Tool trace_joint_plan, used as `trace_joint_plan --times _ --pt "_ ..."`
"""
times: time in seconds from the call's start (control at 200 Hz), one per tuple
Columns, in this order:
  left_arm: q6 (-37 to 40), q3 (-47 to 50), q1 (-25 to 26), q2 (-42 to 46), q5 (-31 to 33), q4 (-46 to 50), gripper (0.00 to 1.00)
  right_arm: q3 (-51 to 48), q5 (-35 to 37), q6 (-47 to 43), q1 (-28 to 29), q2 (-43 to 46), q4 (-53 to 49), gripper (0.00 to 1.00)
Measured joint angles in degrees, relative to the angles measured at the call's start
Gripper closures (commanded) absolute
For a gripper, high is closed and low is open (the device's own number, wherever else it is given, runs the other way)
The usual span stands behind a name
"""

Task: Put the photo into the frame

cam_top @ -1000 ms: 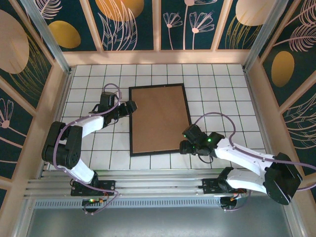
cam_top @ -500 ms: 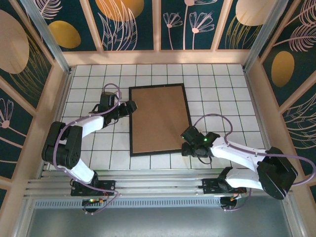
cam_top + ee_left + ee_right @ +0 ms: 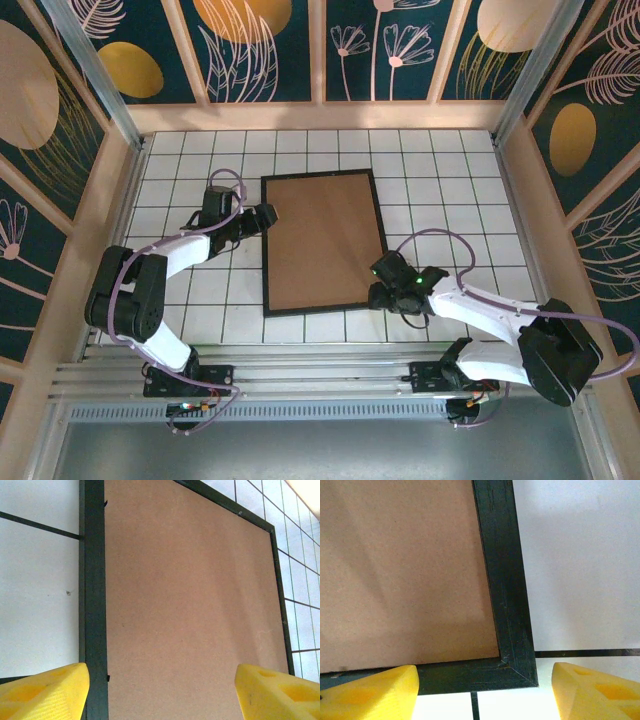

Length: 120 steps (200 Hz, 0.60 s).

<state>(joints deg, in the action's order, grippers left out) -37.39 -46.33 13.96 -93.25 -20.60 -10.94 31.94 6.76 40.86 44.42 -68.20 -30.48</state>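
Brown fibreboard, the backing board (image 3: 323, 240), fills the black picture frame (image 3: 264, 250), which lies back-up near the middle of the white tiled surface (image 3: 450, 200). The frame's long axis runs from the surface's near edge toward its far edge, tilted very slightly so that the near end sits a touch further right. Its short sides face those two edges. Whether the photo lies under the board cannot be told.

The left fingers (image 3: 45, 690) are spread wide and hold nothing. They are set at the frame's left rail, toward its far-left corner. The right fingers (image 3: 370, 692) are likewise spread and empty over the frame's near-right corner, one above the board side and the other above bare tile (the mitred corner joint sits between them).

The board looks seated flush inside the rails, so I judge the work to be at a backing step. That could be closing up with the photo inside, or opening up to let it in. Either way the next move calls for a low, careful approach at the rim. A flat board offers little to grab, so a finger must catch an edge or press down without skidding the light frame across the smooth tiles.
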Motion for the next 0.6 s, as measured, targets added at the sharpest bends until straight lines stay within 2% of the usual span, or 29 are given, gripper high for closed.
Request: trace_joint_plan --times 0.265,0.4,0.48,0.6 --pt "0.0 0.0 0.0 -0.57 -0.02 -0.46 0.23 -0.2 -0.42 -0.04 -0.74 0.0 1.64 0.29" --pt "0.0 0.04 0.0 -0.66 -0.02 -0.48 0.22 -0.22 -0.76 -1.31 -2.16 0.59 1.62 0.25" --pt "0.07 0.04 0.0 -0.66 0.15 -0.48 0.22 -0.02 -2.08 -3.82 -5.86 1.86 2.38 0.23" --pt "0.68 -0.07 0.02 -1.09 1.03 -0.42 0.23 0.48 -9.57 -8.39 -16.17 2.86 8.74 0.2"
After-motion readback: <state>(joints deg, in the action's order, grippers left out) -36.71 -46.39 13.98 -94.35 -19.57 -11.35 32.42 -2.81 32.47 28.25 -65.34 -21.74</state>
